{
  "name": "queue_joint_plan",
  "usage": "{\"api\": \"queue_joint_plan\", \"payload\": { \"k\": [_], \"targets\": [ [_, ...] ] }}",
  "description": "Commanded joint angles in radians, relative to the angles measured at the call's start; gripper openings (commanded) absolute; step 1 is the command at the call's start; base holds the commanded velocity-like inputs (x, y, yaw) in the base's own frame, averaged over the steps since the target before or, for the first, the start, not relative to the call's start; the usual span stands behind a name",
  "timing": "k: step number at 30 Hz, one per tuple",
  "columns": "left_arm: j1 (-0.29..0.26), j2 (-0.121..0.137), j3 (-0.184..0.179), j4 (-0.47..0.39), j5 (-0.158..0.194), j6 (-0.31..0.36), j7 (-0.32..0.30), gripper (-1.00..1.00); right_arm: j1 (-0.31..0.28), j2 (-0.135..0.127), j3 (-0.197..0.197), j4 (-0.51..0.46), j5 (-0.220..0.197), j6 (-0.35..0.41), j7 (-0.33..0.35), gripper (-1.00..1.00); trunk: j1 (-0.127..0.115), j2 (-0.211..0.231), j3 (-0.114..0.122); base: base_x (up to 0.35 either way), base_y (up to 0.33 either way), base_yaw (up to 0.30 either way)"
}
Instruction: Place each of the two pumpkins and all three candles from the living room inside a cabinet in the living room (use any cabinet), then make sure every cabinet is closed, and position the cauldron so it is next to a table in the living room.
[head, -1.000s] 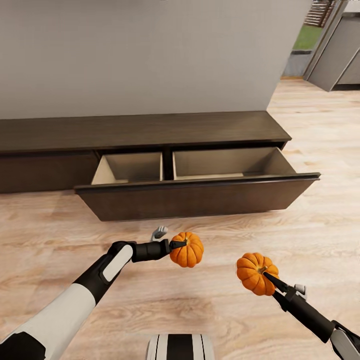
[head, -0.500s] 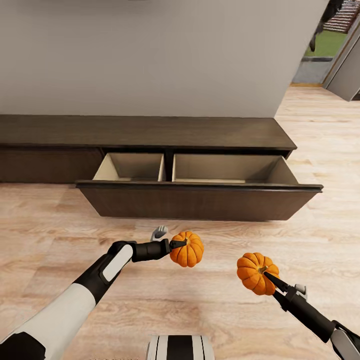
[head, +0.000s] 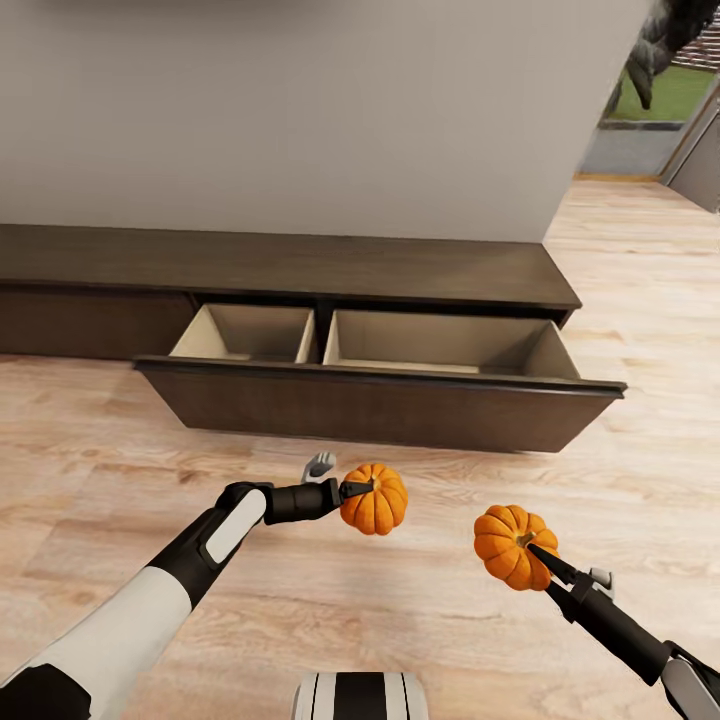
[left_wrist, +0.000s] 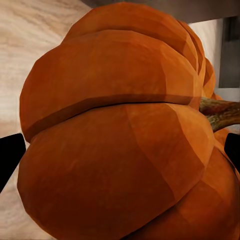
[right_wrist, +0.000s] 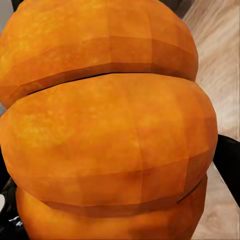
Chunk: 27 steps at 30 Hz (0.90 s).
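The cabinet (head: 300, 265) drawer (head: 440, 345) is wide open ahead of you. Each gripper, left (head: 352, 489) and right (head: 535, 553), is clamped on a pumpkin (head: 374, 498) (head: 508, 545), so roll closer, lift over the front panel, then release low.

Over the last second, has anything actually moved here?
Only the view: the camera swung, so the cabinet and its open drawer shifted in frame. Each end effector, left and right, still holds its pumpkin in the same place.
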Motion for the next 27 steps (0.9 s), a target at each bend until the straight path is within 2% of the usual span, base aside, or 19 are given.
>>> {"api": "queue_joint_plan", "payload": {
  "k": [1,12,24,27],
  "targets": [
    [-0.001,0.001,-0.002,-0.001,0.003,0.002,0.001,-1.0,-0.001,0.0,0.0,0.001,-0.008,0.009,0.001,-1.0,0.0,0.0,-0.001,0.0,-0.304,0.005],
    [-0.001,0.001,-0.002,-0.002,0.003,0.0,0.0,-1.0,-0.001,0.001,0.0,0.001,-0.008,0.009,0.001,-1.0,0.0,0.0,0.002,0.003,-0.258,-0.025],
    [-0.001,0.002,0.003,-0.011,0.01,0.002,-0.004,-1.0,-0.001,0.002,0.0,0.001,-0.008,0.009,0.0,-1.0,0.0,0.0,0.006,0.005,-0.027,-0.036],
    [-0.001,0.002,0.002,-0.011,0.012,0.002,-0.004,-1.0,-0.001,0.002,0.0,0.001,-0.008,0.009,0.0,-1.0,-0.001,0.0,0.013,0.0,-0.001,-0.002]
  ]
}}
